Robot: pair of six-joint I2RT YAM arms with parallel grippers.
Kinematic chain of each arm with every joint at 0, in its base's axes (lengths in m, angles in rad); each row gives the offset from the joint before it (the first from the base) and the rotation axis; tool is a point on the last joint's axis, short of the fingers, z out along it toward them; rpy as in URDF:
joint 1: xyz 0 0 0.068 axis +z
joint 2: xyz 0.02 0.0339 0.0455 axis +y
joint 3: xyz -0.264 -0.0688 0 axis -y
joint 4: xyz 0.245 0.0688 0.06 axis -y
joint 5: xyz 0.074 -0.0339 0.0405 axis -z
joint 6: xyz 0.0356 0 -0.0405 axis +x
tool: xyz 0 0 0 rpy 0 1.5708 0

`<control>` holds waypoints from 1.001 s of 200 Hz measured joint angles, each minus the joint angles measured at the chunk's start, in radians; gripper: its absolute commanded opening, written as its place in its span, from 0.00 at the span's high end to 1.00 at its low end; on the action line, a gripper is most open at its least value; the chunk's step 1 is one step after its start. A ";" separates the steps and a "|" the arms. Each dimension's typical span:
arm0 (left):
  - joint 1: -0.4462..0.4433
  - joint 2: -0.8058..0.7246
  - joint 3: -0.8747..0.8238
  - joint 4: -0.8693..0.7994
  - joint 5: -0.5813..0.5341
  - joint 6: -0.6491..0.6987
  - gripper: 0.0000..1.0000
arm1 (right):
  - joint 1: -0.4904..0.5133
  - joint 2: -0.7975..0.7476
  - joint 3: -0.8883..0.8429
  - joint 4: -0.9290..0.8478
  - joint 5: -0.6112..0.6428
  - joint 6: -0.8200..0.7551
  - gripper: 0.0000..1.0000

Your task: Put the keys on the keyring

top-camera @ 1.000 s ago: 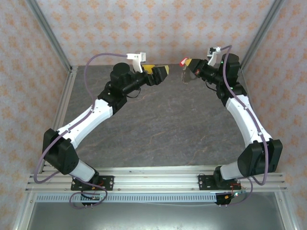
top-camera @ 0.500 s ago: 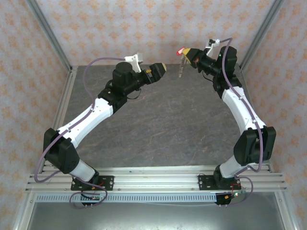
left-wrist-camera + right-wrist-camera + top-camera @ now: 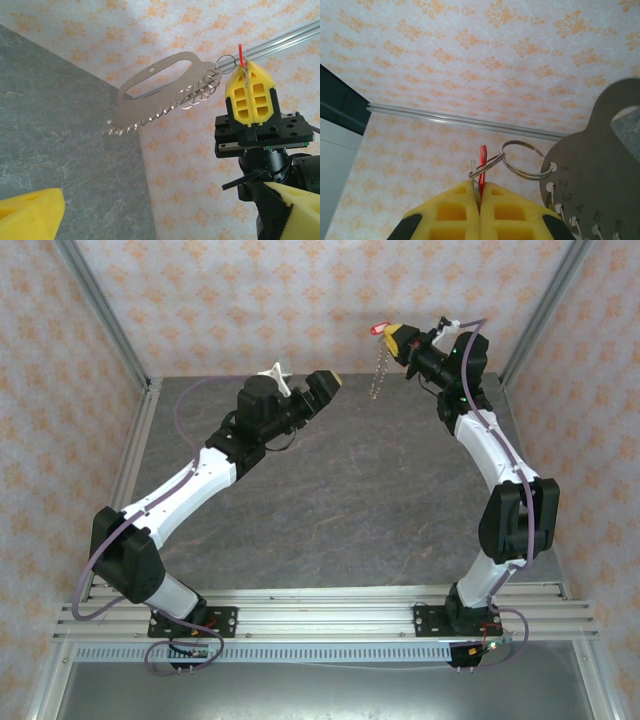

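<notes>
Hanging keyring [image 3: 145,107] from right gripper [image 3: 248,66], clamped on red keys [image 3: 240,53].

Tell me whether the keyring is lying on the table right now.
No: the keyring hangs in mid-air from the right gripper, which is shut on the red keys.

Tiny red keys [image 3: 240,54] abv grey keyring [image 3: 160,98], midair.
</notes>
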 measured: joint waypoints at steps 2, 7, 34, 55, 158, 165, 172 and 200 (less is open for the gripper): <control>0.000 0.000 0.000 0.000 -0.001 0.002 0.00 | 0.000 0.000 0.000 0.001 0.000 0.003 1.00; 0.000 0.000 -0.002 -0.002 -0.001 0.004 0.00 | 0.000 0.000 0.002 0.002 0.000 0.013 1.00; 0.000 0.000 -0.025 -0.008 -0.001 0.006 0.00 | 0.000 0.000 0.028 0.011 -0.005 0.040 1.00; 0.000 0.004 -0.039 -0.009 -0.001 0.005 0.00 | 0.000 0.000 0.035 0.026 -0.015 0.048 1.00; 0.000 0.013 -0.023 -0.043 -0.010 0.033 0.00 | 0.000 -0.003 -0.055 0.072 -0.042 0.062 1.00; 0.000 0.006 -0.024 -0.055 -0.017 0.041 0.00 | 0.000 -0.003 -0.072 0.076 -0.042 0.062 1.00; 0.000 -0.003 -0.029 -0.058 -0.024 0.048 0.00 | 0.000 -0.003 -0.085 0.076 -0.042 0.062 1.00; 0.000 -0.062 -0.056 -0.080 -0.048 0.074 0.00 | 0.000 -0.003 -0.125 0.077 -0.042 0.062 1.00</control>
